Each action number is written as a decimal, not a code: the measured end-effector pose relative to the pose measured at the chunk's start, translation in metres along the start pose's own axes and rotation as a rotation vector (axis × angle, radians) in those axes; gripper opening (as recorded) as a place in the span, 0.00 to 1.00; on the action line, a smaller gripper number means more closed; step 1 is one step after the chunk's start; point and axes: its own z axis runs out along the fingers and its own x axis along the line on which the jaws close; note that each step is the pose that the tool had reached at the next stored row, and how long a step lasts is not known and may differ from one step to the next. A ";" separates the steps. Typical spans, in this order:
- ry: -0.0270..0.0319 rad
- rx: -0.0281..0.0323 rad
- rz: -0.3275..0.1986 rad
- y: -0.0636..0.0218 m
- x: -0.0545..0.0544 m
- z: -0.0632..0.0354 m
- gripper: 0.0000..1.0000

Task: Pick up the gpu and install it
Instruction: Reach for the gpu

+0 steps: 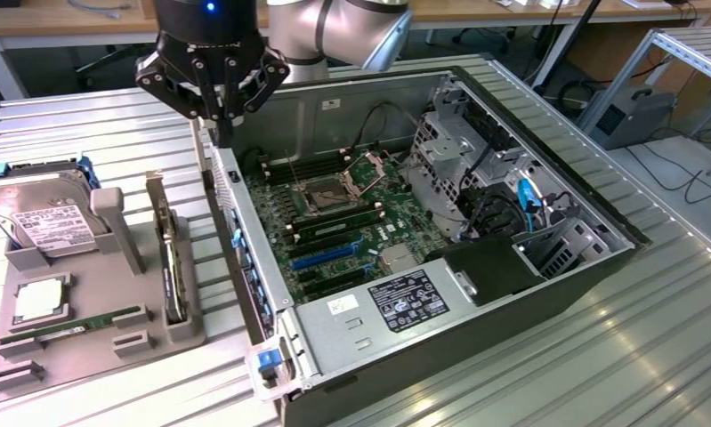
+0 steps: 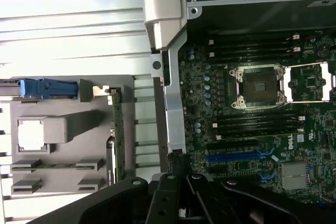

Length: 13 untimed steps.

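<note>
The gpu (image 1: 170,262) stands on its long edge in a slot of the grey holder (image 1: 88,342), green board with a silver bracket at its far end. In the wrist view the gpu (image 2: 116,129) is a thin green strip seen edge-on. My gripper (image 1: 220,123) hangs shut and empty above the rear wall of the open computer case (image 1: 331,102), higher than the card and beyond its far end. Its black fingers (image 2: 176,163) are pressed together over the case's edge rail.
The holder also carries a hard drive (image 1: 46,218) with a blue clip, a processor (image 1: 37,304) and a memory stick (image 1: 82,322). Inside the case lie the motherboard's socket (image 1: 331,189), blue slots (image 1: 326,258), cables and drive cages (image 1: 462,151). All rests on a ribbed metal table (image 1: 640,356).
</note>
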 end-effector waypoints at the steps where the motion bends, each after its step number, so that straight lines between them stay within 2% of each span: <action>1: 0.0000 0.0000 0.000 0.0000 0.001 0.0000 0.11; 13: 0.0000 0.0000 0.000 -0.0006 0.008 -0.0003 0.11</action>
